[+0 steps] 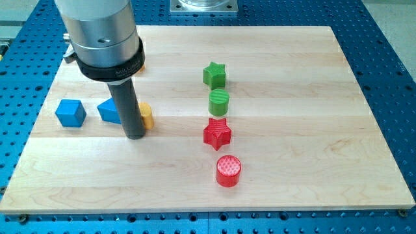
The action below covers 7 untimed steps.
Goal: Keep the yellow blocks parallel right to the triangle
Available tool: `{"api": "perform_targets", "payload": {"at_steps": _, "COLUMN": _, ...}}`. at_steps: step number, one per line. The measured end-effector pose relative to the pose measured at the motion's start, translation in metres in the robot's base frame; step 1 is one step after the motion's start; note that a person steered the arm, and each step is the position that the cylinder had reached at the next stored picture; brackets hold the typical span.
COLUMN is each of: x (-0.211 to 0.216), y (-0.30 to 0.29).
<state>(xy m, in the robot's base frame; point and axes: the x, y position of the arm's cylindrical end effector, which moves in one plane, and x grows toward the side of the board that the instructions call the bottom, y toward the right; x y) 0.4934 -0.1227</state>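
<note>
Pictured on a pale wooden table (292, 78) set over a blue perforated base (390, 39): my tip (135, 135), the lower end of a dark rod hanging from a broad silver cylinder (101, 32), planted on the wood toward the view's left. No pincer fitted, so nothing to report as apart or together. Just to the view's right of the tip and seemingly touching the rod, a yellow block (147, 116), mostly hidden behind it, shape impossible to make out; a sliver of a second yellow piece showing farther up, beside the cylinder's black rim. Just to the view's left of the rod, a blue triangle (109, 112), its right corner cut off by the rod, which stands squarely between triangle and yellow block. Further left, near the table's edge and apart from the triangle, a blue cube (70, 113). Well apart, around the table's middle, a loose column running from the view's top to its bottom: green star (214, 75), green cylinder (219, 103), red star (217, 134), red cylinder (228, 171), the green cylinder and red star close together, the red cylinder set slightly right. At the view's top edge, a grey metal mount (203, 6).
</note>
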Motion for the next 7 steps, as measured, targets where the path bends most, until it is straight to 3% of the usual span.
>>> {"api": "perform_targets", "payload": {"at_steps": 1, "x": -0.010, "y": 0.001}}
{"api": "perform_targets", "payload": {"at_steps": 2, "x": 0.027, "y": -0.025}}
{"api": "perform_targets", "payload": {"at_steps": 3, "x": 0.063, "y": -0.109}}
{"api": "perform_targets", "payload": {"at_steps": 4, "x": 0.050, "y": -0.179}}
{"api": "perform_targets", "payload": {"at_steps": 5, "x": 0.005, "y": -0.179}}
{"api": "perform_targets", "payload": {"at_steps": 7, "x": -0.145, "y": -0.098}}
